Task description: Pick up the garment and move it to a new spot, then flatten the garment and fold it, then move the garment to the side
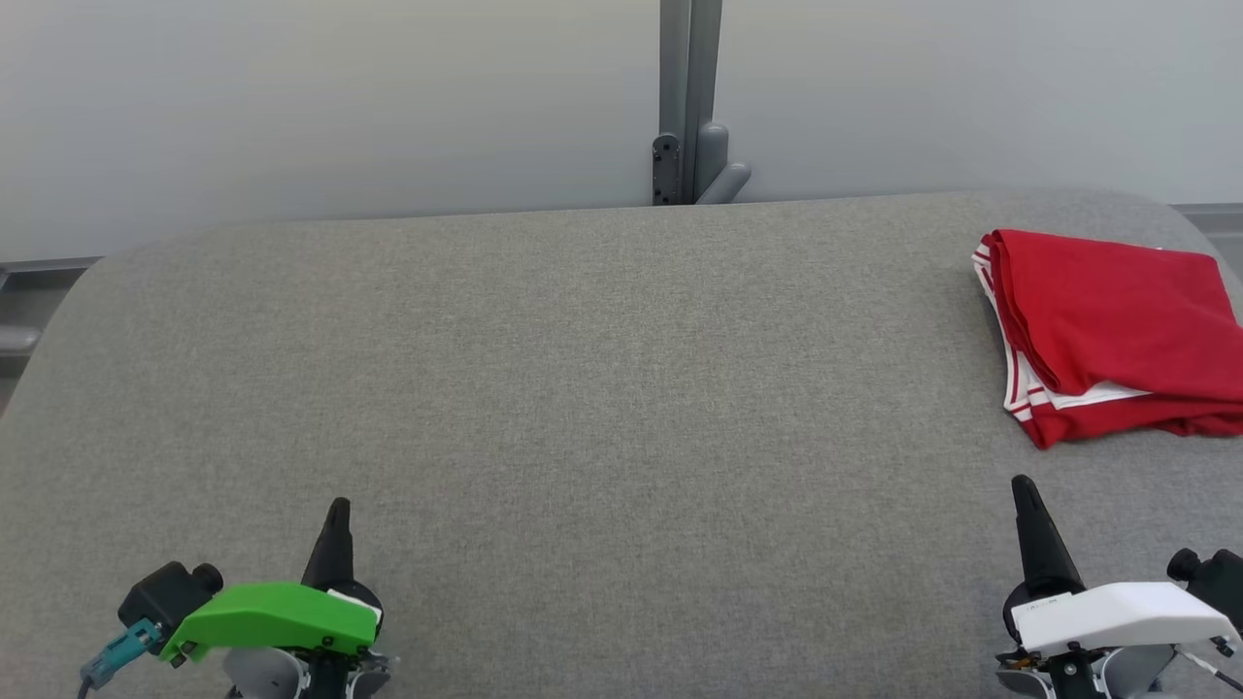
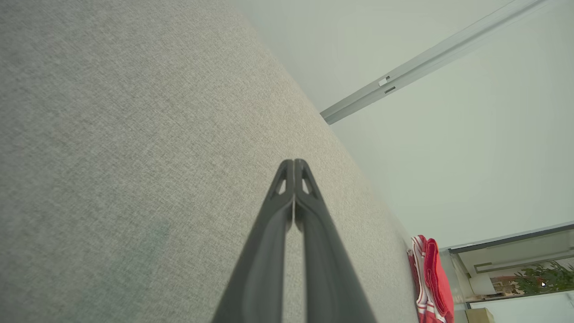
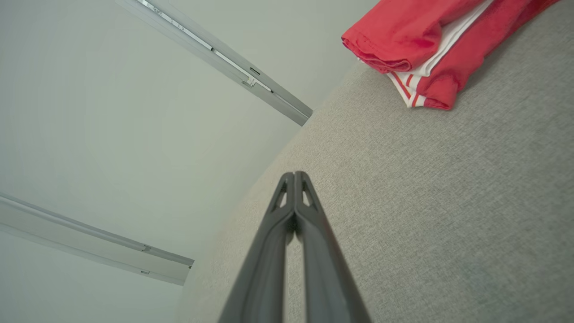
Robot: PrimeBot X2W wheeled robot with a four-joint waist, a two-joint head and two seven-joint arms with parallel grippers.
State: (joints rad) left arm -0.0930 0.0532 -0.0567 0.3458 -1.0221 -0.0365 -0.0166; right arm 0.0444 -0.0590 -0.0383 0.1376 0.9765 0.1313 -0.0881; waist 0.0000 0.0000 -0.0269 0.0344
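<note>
The garment (image 1: 1117, 330) is red with white striped trim. It lies folded at the far right of the grey table (image 1: 583, 388), running past the picture's right edge. It also appears as the garment (image 2: 430, 282) at the lower right of the left wrist view and the garment (image 3: 430, 40) at the top right of the right wrist view. My left gripper (image 1: 337, 509) rests at the lower left, shut and empty, as does the left gripper (image 2: 293, 162). My right gripper (image 1: 1022, 483) sits at the lower right, shut and empty, a short way in front of the garment; the right gripper (image 3: 293, 174) shows its fingertips pressed together.
A pale wall rises behind the table, with a grey upright post (image 1: 689, 97) at its far edge. The table's far corners are rounded. A plant (image 2: 542, 278) and a box stand beyond the table's end.
</note>
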